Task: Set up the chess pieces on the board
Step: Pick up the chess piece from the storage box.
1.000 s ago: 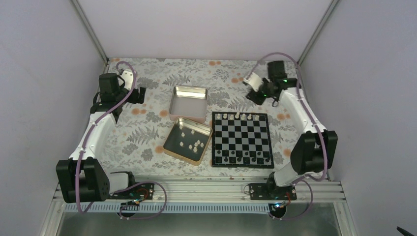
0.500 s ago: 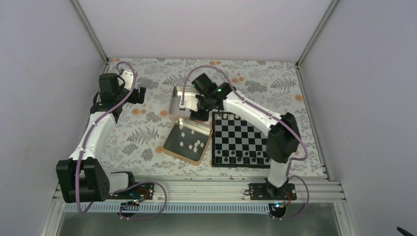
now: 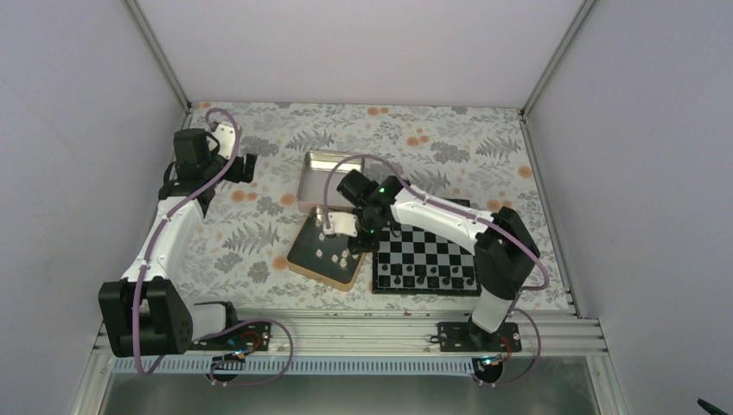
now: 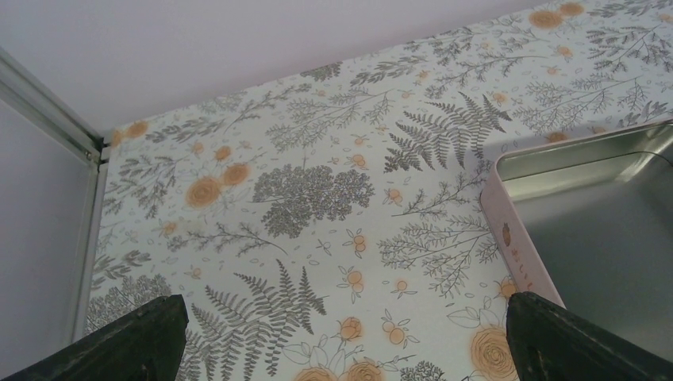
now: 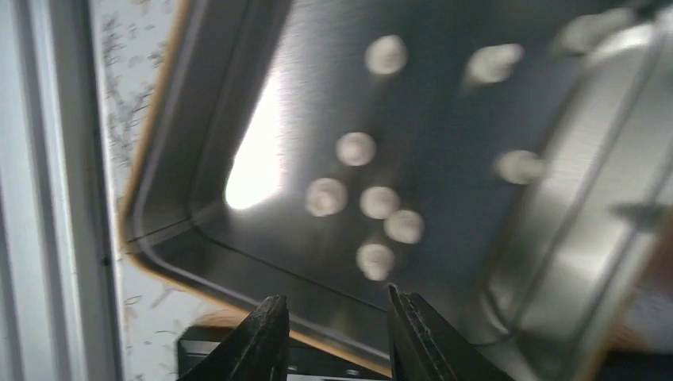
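Risk: double pick. My right hand (image 5: 337, 309), fingers slightly apart and empty, hovers over chess pieces (image 5: 373, 202) bunched in the tin (image 5: 171, 167), at 9 o'clock of the board (image 3: 428, 259); neighbours may scatter.

The right arm stretches across the board (image 3: 432, 249), its gripper (image 3: 336, 228) hanging over the near tin (image 3: 302, 251), where cream chess pieces (image 3: 321, 253) lie scattered. The left gripper (image 3: 246, 166) sits well apart above the flowered tabletop (image 3: 259, 233).
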